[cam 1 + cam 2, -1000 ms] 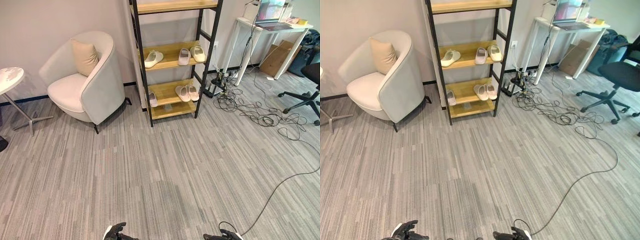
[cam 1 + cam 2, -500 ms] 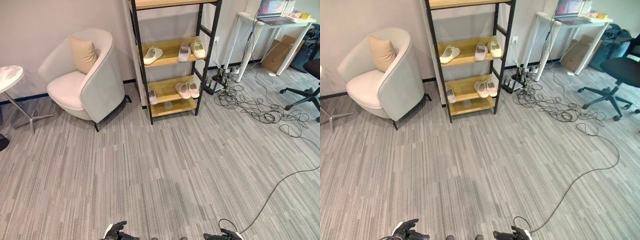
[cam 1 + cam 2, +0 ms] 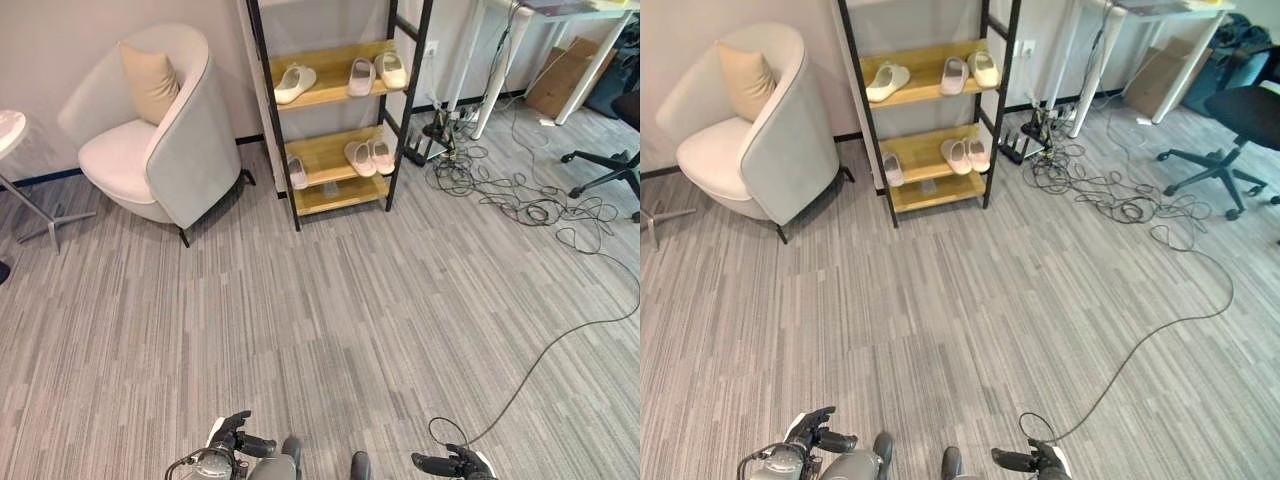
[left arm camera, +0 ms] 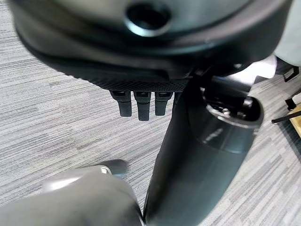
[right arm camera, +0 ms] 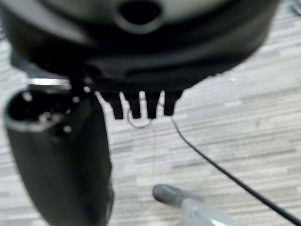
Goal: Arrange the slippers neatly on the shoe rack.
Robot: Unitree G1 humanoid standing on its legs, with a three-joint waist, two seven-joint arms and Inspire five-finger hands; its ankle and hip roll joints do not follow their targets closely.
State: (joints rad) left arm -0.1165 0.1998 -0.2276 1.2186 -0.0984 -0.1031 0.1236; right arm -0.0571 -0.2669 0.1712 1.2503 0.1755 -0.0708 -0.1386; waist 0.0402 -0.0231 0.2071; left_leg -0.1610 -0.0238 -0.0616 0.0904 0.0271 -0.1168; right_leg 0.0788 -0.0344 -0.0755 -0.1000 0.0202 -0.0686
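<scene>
Grey striped carpet [image 3: 330, 300] lies under both hands at the near edge of the head views: the left hand [image 3: 232, 436] and the right hand [image 3: 452, 464] hang low with fingers loosely extended and nothing held, as each wrist view confirms. Well ahead of the hands, far out of reach, the wooden shoe rack [image 3: 334, 110] carries the slippers: on the lower shelf a neat pair [image 3: 368, 156] and a single slipper [image 3: 297, 172] apart from it, and on the shelf above a second pair [image 3: 378, 73] and another slipper [image 3: 294, 84] lying askew. Judged from this layout, all the slippers are already on the rack, and what remains is to approach and straighten the strays.
</scene>
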